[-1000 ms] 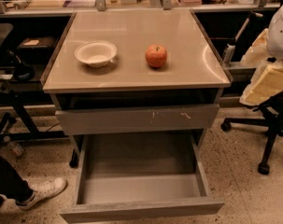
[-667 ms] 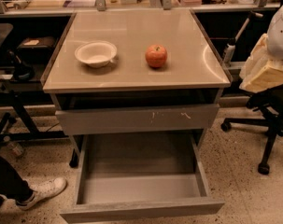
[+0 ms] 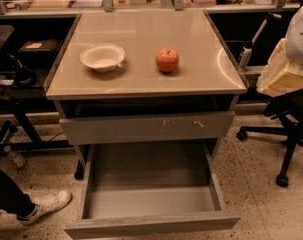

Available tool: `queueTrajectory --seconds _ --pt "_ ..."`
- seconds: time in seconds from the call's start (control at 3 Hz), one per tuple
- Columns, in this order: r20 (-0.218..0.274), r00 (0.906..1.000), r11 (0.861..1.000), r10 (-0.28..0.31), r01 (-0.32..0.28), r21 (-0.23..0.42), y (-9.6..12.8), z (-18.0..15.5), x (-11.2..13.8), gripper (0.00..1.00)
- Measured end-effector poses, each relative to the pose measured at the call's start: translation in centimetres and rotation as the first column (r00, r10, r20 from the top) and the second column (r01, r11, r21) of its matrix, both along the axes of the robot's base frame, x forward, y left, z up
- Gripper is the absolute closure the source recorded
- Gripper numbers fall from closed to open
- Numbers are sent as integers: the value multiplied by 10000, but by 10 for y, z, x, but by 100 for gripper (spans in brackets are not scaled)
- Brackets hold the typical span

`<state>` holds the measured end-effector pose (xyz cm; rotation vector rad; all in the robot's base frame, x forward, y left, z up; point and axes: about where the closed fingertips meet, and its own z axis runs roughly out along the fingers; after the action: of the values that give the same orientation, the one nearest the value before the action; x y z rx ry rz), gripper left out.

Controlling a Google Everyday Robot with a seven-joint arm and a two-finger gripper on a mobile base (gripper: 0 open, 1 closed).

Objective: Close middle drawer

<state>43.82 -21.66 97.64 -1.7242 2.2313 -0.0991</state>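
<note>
The middle drawer [image 3: 152,224] is pulled far out at the bottom of the grey cabinet. It is wide and shallow, with a plain front panel, grey box sides and nothing inside. Above it, the grey drawer front with pale scratch marks [image 3: 146,128] stands out a little, with a dark gap over it. My gripper is in view. A white and cream part of my arm [image 3: 286,71] shows at the right edge, beside the cabinet top and well above the open drawer.
A white bowl [image 3: 102,57] and a red apple [image 3: 167,60] sit on the cabinet top [image 3: 141,81]. An office chair base [image 3: 286,134] stands on the right. A person's leg and white shoe [image 3: 43,206] are at the lower left. Dark desks flank the cabinet.
The cream gripper of my arm at the right edge has closed. The drawers, bowl and apple have not moved.
</note>
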Motion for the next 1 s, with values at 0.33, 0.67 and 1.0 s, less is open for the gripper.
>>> queueTrajectory --seconds 0.33,0.67,1.0 --pt "-256 9994 9998 -219 219 -6 0 -21 -10 100" --pt "-749 9952 9975 -629 651 274 14 -66 -35 100" --pt "-1770 9806 9943 -838 942 508 29 -134 -63 100"
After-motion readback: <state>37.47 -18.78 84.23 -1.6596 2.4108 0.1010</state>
